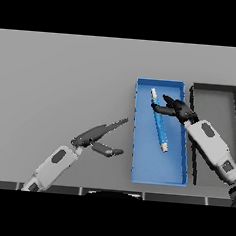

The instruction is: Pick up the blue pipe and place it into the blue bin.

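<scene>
The blue pipe [160, 121] lies inside the blue bin [178, 170], right of the frame's centre, running from the bin's upper middle down towards its centre, with a white tip at each end. The right hand [177, 109] reaches in from the lower right and sits over the upper part of the bin, its fingers [160, 109] curled against the pipe near its top end; whether they grip it or only touch it cannot be told. The left hand [96, 137] hovers over the grey table [58, 80] at lower centre, just left of the bin, fingers straight and spread, holding nothing. A dark bin [194, 96] stands just right of the blue one, touching or nearly so.
</scene>
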You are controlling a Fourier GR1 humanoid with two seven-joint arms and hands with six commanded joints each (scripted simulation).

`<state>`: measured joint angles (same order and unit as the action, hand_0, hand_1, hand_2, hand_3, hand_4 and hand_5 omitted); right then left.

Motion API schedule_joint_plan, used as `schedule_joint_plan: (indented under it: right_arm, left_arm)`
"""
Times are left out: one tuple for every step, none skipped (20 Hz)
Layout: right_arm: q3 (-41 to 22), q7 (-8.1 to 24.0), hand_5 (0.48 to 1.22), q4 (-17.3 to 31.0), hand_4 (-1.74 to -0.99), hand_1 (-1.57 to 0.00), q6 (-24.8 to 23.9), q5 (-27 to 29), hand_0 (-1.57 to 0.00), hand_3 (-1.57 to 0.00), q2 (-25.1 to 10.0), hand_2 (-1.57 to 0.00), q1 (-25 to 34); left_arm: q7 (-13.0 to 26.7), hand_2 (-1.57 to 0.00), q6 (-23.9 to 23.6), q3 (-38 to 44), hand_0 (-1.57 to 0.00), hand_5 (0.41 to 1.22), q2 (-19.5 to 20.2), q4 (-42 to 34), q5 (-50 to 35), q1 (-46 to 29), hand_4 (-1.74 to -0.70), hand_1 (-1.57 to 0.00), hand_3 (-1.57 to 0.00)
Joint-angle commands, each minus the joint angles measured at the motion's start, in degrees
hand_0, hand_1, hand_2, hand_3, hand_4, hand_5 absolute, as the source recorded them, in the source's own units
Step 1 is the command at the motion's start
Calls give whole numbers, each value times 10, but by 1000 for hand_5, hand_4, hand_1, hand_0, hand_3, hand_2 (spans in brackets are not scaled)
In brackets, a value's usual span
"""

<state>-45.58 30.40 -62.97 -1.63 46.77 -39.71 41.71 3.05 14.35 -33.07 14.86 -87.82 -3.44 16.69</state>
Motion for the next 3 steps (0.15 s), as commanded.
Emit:
schedule_joint_plan:
  right_arm:
    - [1, -1, 674, 7, -1129, -8, 3, 2, -9, -6, 4, -7, -1]
    - [3, -11, 678, 9, -1129, -8, 7, 2, -9, -6, 6, -7, -1]
    - [2, -11, 677, 5, -1129, -8, 2, 2, -9, -6, 9, -7, -1]
  left_arm:
    - [-3, 1, 1, 2, 1, 467, 5, -10, -5, -4, -920, 1, 1]
    - [-3, 1, 0, -3, 1, 469, 5, -22, -4, -10, -920, 1, 1]
    - [3, 1, -2, -9, 1, 468, 3, -28, -1, -15, -920, 1, 1]
